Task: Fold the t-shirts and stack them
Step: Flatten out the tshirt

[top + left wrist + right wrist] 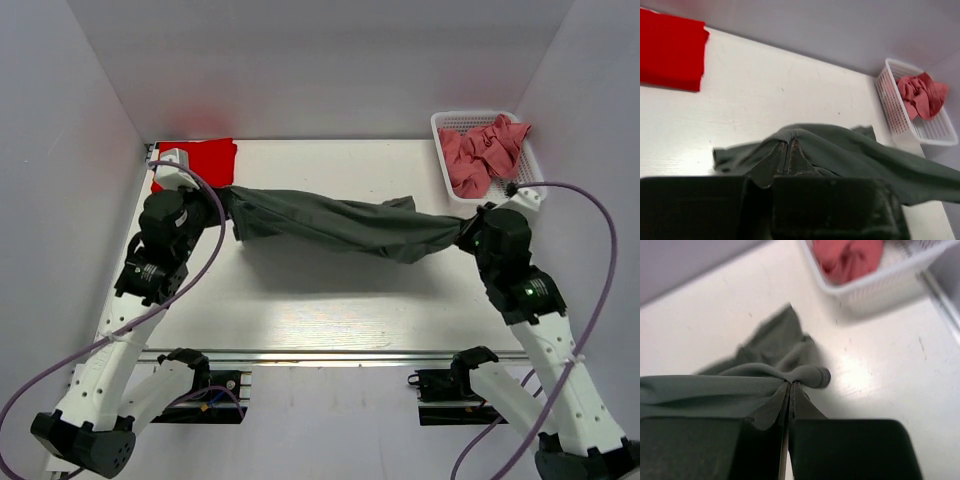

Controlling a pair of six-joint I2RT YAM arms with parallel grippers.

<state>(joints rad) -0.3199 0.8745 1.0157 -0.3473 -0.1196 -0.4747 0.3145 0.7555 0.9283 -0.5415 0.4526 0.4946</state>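
Left gripper (788, 156): closed tight on one end of the dark grey t-shirt (340, 225). The left wrist view shows the fabric pinched between both fingers, with a ridge of cloth rising just past the tips.

Right gripper (790, 397): also closed tight, on the opposite end of the same shirt. A small bunched knob of cloth sticks out just past my fingertips.

The grey shirt is stretched between my two grippers across the middle of the table (330, 310), running left to right. In the top view its right end sits a bit nearer to me than its left. It is rumpled and twisted into a long band, not spread flat. A loose flap pokes out on the far side near the right end, and the right wrist view shows it hanging above the table. There is a shadow under the band on the near side. The middle is clear of the table.

The red t-shirt (205, 157) lies folded flat in the far left corner of the table, behind my left gripper. My left arm covers its near edge in the top view, and it is apart from the grey shirt.

The pink t-shirts (482, 152) are crumpled in a heap inside the white mesh basket (532, 172). The basket is in the far right corner, near my right gripper but not touching the grey shirt.
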